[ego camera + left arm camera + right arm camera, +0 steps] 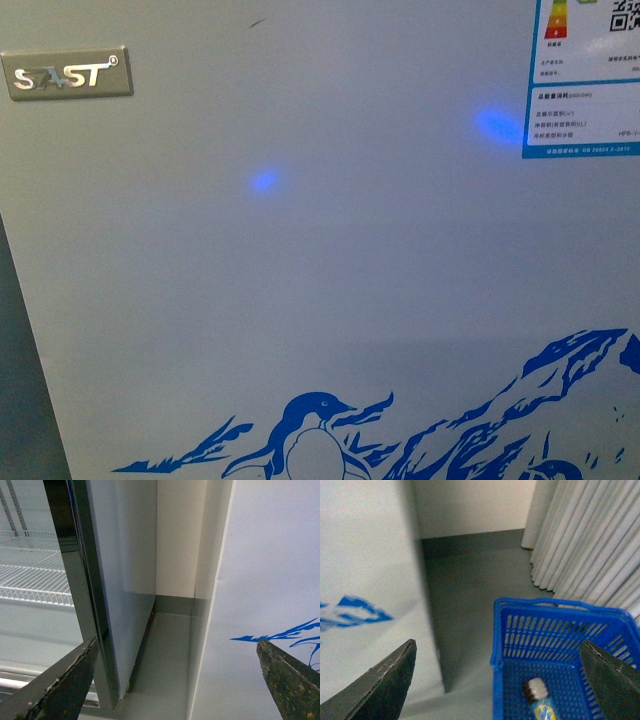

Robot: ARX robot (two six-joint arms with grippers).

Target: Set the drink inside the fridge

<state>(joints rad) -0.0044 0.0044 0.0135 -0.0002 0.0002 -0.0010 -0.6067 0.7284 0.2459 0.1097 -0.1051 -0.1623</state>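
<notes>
The fridge (320, 250) fills the front view as a white wall with a silver SAST badge (66, 75) and a blue penguin-and-mountain graphic (315, 432). Its white side with blue print also shows in the left wrist view, fridge (265, 580), and in the right wrist view, fridge (365, 580). My left gripper (176, 642) is open with nothing between its fingers, above the floor gap beside the fridge. My right gripper (497, 644) is open and empty, above the near wall of a blue basket. The drink is in the blue basket in the right wrist view.
A blue plastic basket (545, 625) stands on the grey floor right of the fridge, holding a white-capped bottle with a blue-and-yellow label (538, 697). Pale curtains (590, 545) hang behind it. An upright cabinet (120, 580) with wire shelves (30, 575) stands left of the fridge.
</notes>
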